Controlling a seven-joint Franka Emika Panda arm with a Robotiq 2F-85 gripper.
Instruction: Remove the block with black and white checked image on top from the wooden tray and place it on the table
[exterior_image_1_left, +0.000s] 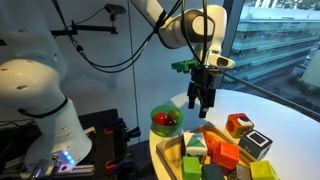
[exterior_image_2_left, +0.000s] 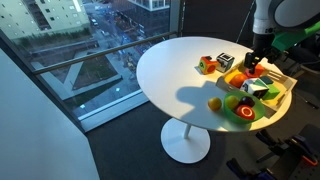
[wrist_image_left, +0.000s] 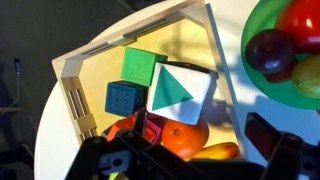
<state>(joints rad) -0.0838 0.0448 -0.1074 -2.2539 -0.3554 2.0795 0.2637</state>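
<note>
The round white counter (exterior_image_2_left: 165, 70) spreads out below the jaws. The arm (exterior_image_1_left: 165, 25) hangs the jaws above the wooden tray (wrist_image_left: 120, 40); they stand apart with nothing between them.

To one side of the jaws, just beside the tray, stands the green bowl (exterior_image_1_left: 166, 122) with fruit in it. Off to one side of the jaws, in the wrist view, three blocks lie inside the tray: a white block with a green triangle (wrist_image_left: 182, 90), a green block (wrist_image_left: 138, 65) and a blue block (wrist_image_left: 122, 98).

On the side of the jaws away from the bowl, a red-orange block (exterior_image_1_left: 238, 125) and a dark grey block (exterior_image_1_left: 255, 145) sit on the bare counter.

The block (exterior_image_1_left: 262, 170) shows yellowish sides (its top is too small to read as checked). It appears to lie at the tray's end, well off from under the jaws and beyond the dark grey block from them.
</note>
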